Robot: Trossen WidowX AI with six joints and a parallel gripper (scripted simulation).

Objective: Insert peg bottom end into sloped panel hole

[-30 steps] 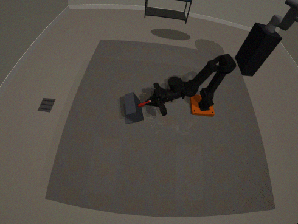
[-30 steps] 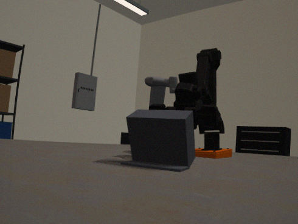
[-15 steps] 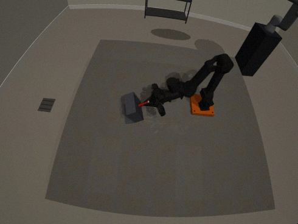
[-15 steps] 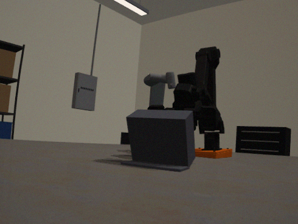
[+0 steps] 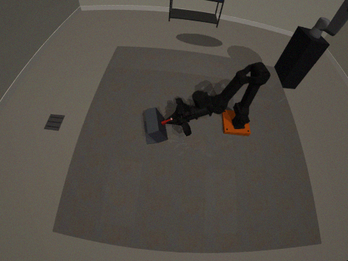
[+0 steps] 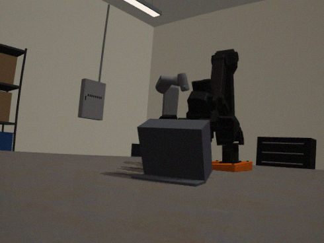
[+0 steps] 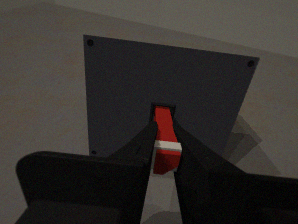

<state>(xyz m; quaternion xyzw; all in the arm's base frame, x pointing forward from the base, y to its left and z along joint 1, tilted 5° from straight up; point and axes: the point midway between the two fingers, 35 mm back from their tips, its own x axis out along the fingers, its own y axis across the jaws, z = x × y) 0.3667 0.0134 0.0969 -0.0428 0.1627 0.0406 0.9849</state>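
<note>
The red peg (image 5: 165, 121) (image 7: 165, 126) has a white band and flat sides. My gripper (image 5: 168, 120) (image 7: 163, 128) is shut on it and holds it tilted toward the sloped panel (image 5: 151, 122) (image 6: 173, 152) (image 7: 120, 80). In the wrist view the peg's far end lies within the outline of the square-looking hole (image 7: 153, 111), with dark gaps along the hole's far and left edges. Its sides look roughly lined up with the hole. How deep the end sits is hidden. In the exterior view, the panel block hides the peg and fingers.
The arm reaches from its orange base (image 5: 229, 128) (image 6: 243, 166) to the panel block. The block has a thin foot plate (image 6: 195, 183) on the side away from the arm. A dark pedestal (image 5: 302, 57) with a grey arm, a shelf (image 5: 193, 15) and a drawer cabinet (image 6: 284, 152) stand farther off.
</note>
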